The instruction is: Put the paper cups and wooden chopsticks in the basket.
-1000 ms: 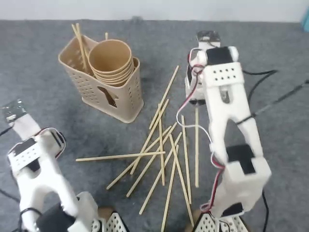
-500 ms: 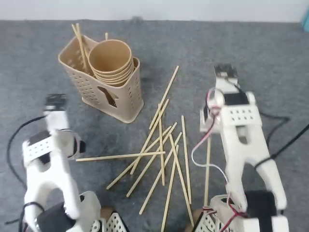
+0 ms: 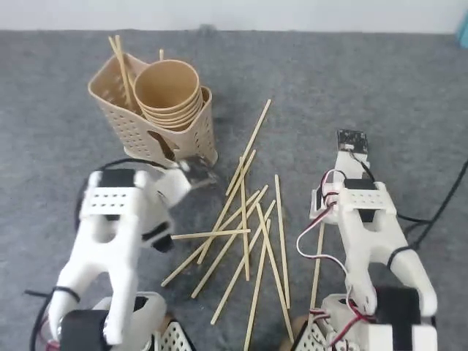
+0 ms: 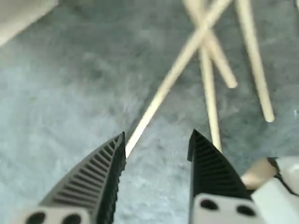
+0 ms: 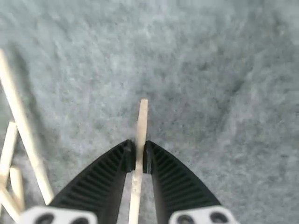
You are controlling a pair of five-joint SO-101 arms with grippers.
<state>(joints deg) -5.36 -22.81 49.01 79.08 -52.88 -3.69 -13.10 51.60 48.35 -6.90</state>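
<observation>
Several paper cups (image 3: 169, 88) sit nested in one stack inside the basket (image 3: 128, 142), mouths up, rising well above its perforated rim. Beside that stack, at the end of the basket farther from my right arm, a few upright chopsticks (image 3: 121, 62) lean at a tilt with their ends sticking out over the top. Many more loose chopsticks (image 3: 245, 212) lie criss-crossed on the grey mat (image 3: 365, 80) between my two arms, apart from the basket.

From above, my left pincer (image 3: 197, 174) is low over the mat just beside the basket's near corner, at the edge of the scattered pile, but I cannot judge its fingers from there. My left wrist camera settles it: the left pincer (image 4: 158, 140) stands apart, gripping nothing, and the end of one stick (image 4: 173, 77) lies on the mat in the gap, close to one finger, while others cross farther on.

My right wrist camera shows my right pincer (image 5: 138, 147) clamped together on a single held chopstick (image 5: 141, 116), whose short end pokes out past the fingertips over bare mat. The high view hides those fingers under my arm, yet it shows the rest of that held chopstick (image 3: 317, 256) running back alongside my right arm towards its base.
</observation>
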